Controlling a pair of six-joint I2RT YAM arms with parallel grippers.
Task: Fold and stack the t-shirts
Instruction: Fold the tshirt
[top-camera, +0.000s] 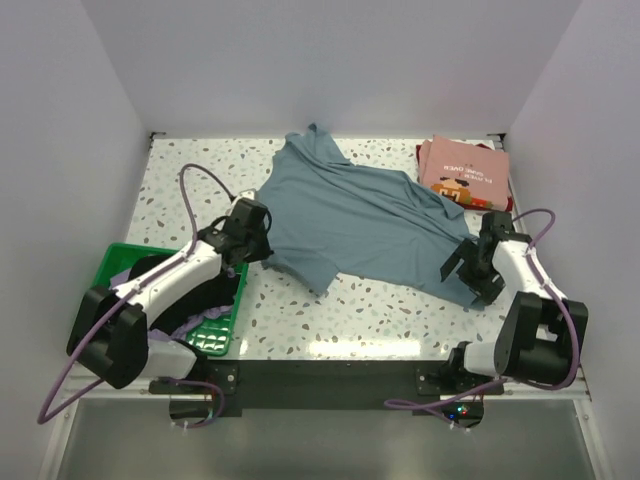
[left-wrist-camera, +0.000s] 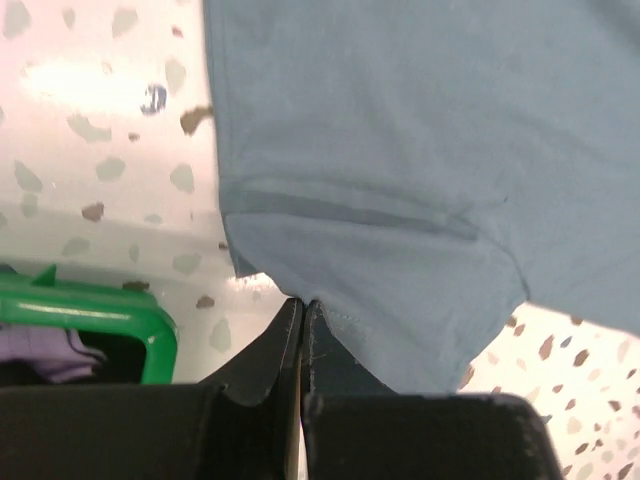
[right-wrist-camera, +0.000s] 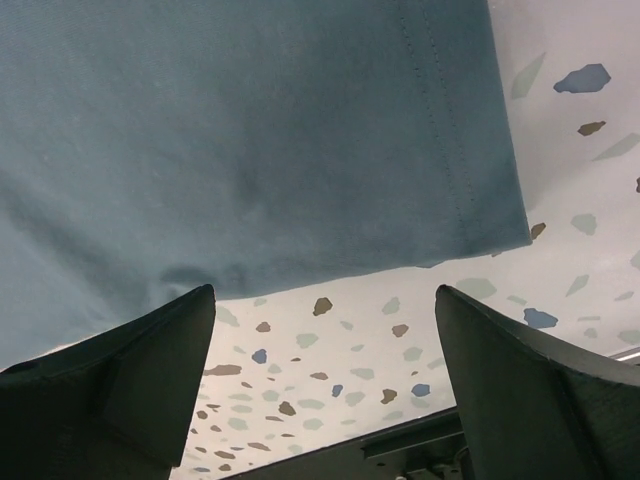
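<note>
Left wrist: left end effector (left-wrist-camera: 302, 306) pinches the shirt (left-wrist-camera: 420, 130) by its sleeve, likely for spreading; right wrist: right end effector (right-wrist-camera: 322, 296) gapes at its hem.

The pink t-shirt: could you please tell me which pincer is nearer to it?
Right. The right pincer is just nearside of the pink t-shirt; the left pincer is far to its left.

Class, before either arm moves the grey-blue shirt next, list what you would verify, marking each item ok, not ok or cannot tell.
1. Are the left fingers shut on the edge of the grey-blue shirt? Ok.
2. Are the right fingers gripping the hem? Not ok: they are open with nothing between them.
3. Is the shirt spread flat? Not ok: it is creased and skewed.
4. Is the shirt clear of the folded pink shirt? Cannot tell.
</note>
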